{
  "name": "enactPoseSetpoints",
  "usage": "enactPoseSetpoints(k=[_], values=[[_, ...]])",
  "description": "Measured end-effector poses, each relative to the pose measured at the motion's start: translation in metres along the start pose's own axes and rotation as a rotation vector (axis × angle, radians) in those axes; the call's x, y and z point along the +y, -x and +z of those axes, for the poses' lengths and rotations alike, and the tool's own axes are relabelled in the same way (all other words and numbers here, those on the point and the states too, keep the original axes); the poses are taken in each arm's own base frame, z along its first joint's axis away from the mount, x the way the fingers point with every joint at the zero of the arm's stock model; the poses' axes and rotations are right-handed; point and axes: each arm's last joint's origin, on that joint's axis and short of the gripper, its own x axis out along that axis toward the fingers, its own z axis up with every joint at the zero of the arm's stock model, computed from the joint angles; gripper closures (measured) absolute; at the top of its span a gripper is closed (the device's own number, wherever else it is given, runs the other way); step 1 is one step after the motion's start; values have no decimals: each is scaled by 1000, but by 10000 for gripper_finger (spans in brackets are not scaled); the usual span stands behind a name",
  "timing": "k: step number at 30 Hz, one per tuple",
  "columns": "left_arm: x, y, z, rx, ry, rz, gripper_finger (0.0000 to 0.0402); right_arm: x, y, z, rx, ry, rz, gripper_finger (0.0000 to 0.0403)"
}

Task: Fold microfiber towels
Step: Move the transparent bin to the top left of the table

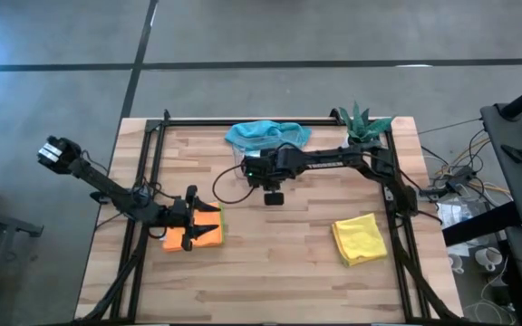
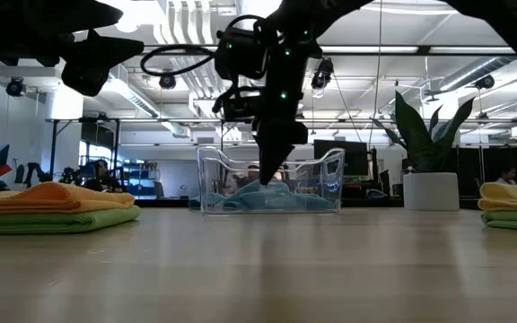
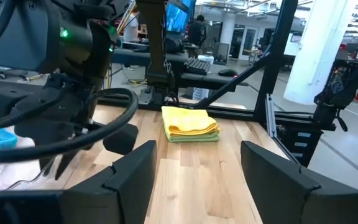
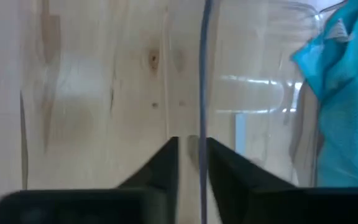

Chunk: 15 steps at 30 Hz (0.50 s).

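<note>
With my right fingers clenched on the clear tray's wall beside the teal towel behind it, I'd draw it gently across the tabletop, left fingers released over the orange towel.

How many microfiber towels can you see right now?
5: an orange towel stacked on a lime green towel under the left gripper; a yellow towel on another lime green towel at the right; a teal towel behind the clear tray. More may be hidden.
</note>
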Motion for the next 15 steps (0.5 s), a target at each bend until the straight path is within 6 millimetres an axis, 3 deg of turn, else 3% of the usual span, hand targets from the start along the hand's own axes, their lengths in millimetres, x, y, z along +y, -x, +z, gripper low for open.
enactPoseSetpoints(k=[3,7,15], values=[[0,0,0,0,0,0,182,0,6,4,-17,-31,-6,382],[0,0,0,-1,-1,0,182,0,19,17,-103,-56,-21,392],[0,0,1,-9,3,0,182,-8,40,55,-481,-81,-3,394]])
